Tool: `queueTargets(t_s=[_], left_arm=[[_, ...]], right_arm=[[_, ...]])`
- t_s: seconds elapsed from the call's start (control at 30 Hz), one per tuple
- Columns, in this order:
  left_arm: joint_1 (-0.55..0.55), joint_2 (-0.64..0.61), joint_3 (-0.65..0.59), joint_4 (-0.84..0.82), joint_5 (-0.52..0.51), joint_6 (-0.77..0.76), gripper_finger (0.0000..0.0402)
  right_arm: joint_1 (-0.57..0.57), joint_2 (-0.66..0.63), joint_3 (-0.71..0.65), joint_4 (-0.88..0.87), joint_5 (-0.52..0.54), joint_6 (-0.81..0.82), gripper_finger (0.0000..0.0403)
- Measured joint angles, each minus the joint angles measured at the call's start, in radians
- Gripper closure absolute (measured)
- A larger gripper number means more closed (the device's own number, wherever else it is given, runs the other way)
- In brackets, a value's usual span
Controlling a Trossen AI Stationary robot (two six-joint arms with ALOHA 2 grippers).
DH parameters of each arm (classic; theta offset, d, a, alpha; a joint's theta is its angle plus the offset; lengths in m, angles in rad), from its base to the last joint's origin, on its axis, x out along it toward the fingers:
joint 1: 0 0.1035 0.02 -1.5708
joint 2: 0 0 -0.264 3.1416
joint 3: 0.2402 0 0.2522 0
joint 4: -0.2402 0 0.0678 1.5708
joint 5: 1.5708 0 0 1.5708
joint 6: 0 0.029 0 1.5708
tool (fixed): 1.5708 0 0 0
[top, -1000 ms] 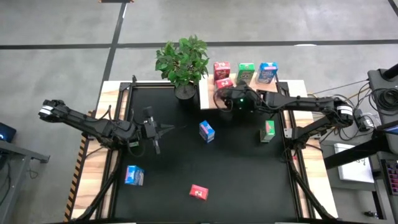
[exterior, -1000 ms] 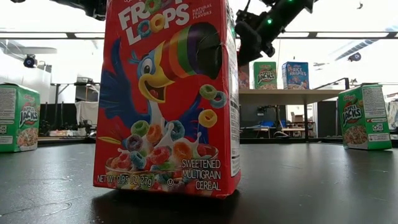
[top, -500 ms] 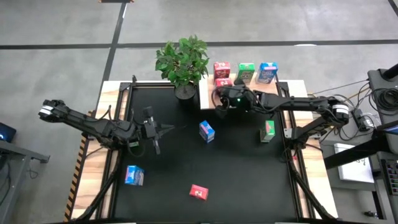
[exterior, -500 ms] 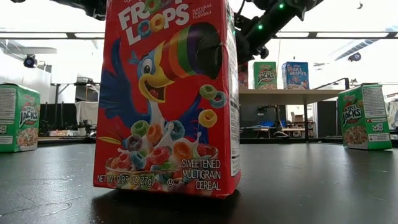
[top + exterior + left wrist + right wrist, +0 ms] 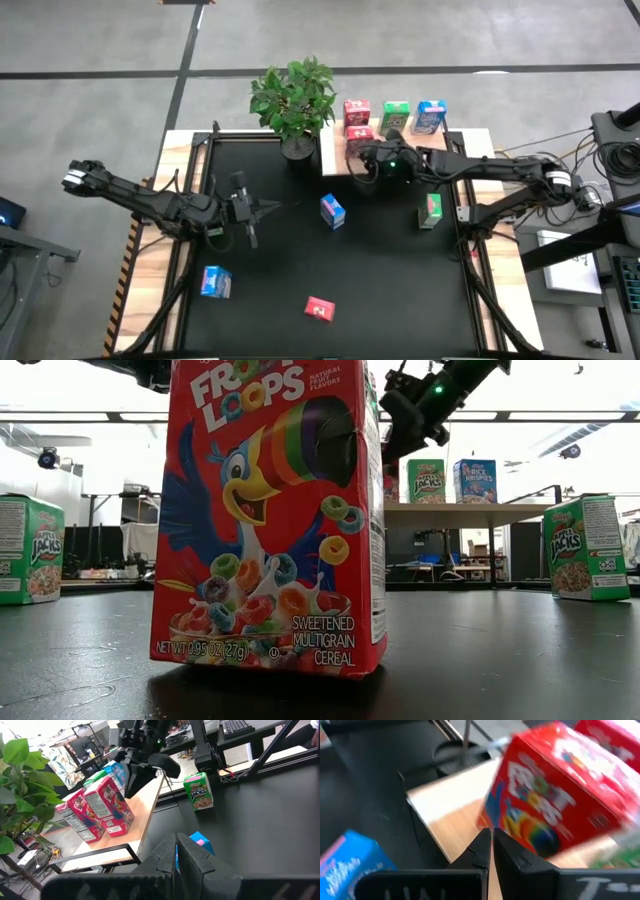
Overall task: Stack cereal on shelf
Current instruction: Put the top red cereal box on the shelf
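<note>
- The right pincer (image 5: 362, 163) hangs above the shelf (image 5: 340, 160) at the desk's (image 5: 390, 280) far edge, fingers pressed together and empty, just beside a red Froot Loops box (image 5: 360, 135).
- At the shelf's back stand a red box (image 5: 355, 111), a green Apple Jacks box (image 5: 395, 115) and a blue Rice Krispies box (image 5: 430, 115).
- The left pincer (image 5: 268, 207) waits over the desk's left side, closed and empty.
- Loose on the desk: a blue box (image 5: 332, 210) mid-desk, a green box (image 5: 431, 210) near the right edge, another blue box (image 5: 215, 282) near the left edge, and a red box (image 5: 320, 309) near the front edge.

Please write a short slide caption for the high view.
Right gripper shut over shelf; four cereal boxes remain on table.
</note>
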Motion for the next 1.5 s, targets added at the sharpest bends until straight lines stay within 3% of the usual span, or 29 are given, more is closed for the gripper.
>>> queueTargets(t_s=[0.13,0.27,0.53,1.5], left_arm=[[0.000,0.000,0.000,-0.001,0.000,0.000,0.0402],[0.000,0.000,0.000,-0.001,0.000,0.000,0.0402],[0.000,0.000,0.000,-0.003,0.000,0.000,0.0402],[0.000,0.000,-0.002,-0.007,0.000,0.008,0.0402]], right_arm=[[0.000,-0.007,-0.007,-0.041,0.000,0.006,0.0394],[-0.001,0.026,-0.042,0.037,0.007,-0.023,0.0394],[-0.003,0.096,-0.073,0.142,0.177,-0.091,0.0394],[-0.029,0.119,-0.068,0.284,0.131,-0.128,0.0394]])
